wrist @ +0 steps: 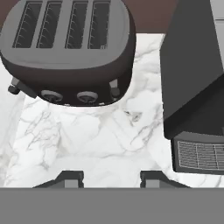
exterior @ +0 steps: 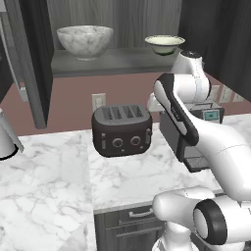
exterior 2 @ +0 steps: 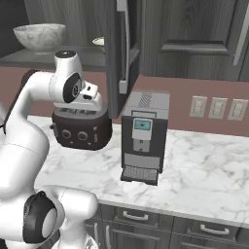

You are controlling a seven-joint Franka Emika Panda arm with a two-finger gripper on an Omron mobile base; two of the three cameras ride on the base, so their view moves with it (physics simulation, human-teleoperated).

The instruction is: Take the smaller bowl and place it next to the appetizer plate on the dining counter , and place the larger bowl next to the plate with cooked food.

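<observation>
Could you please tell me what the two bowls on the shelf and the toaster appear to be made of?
The larger bowl looks like polished grey-white marble, going by its veining. The smaller bowl seems glazed ceramic, cream with a thin dark rim. The toaster appears to be matte dark plastic or coated metal.

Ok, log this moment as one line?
phase: pre-grasp | gripper: open, empty, above worktop | smaller bowl, larger bowl: on shelf

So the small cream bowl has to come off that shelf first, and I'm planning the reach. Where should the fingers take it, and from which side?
Probably by the rim. The smaller bowl stands upright on the shelf, its thin rim flaring wide above a small foot, so one finger could go inside and one outside. Come from the open front, slightly above. The larger bowl stands well apart, so it should not crowd the reach.
</observation>
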